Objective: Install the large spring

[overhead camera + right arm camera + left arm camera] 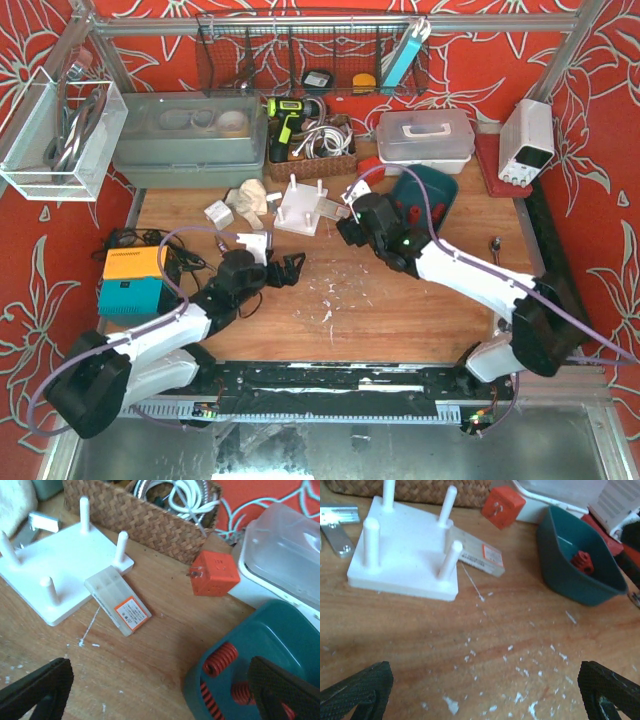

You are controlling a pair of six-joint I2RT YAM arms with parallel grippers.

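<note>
Red springs lie in a teal tray, which also shows in the top view and the left wrist view; which spring is the large one I cannot tell. The white base with four pegs stands left of the tray; it also shows in the left wrist view and the right wrist view. My right gripper is open and empty, above the table at the tray's near-left corner. My left gripper is open and empty, low over bare wood, short of the base.
A clear labelled box leans on the base. An orange cube sits by a wicker basket. A lidded white container, a power supply, an orange-teal box and white chips on the wood.
</note>
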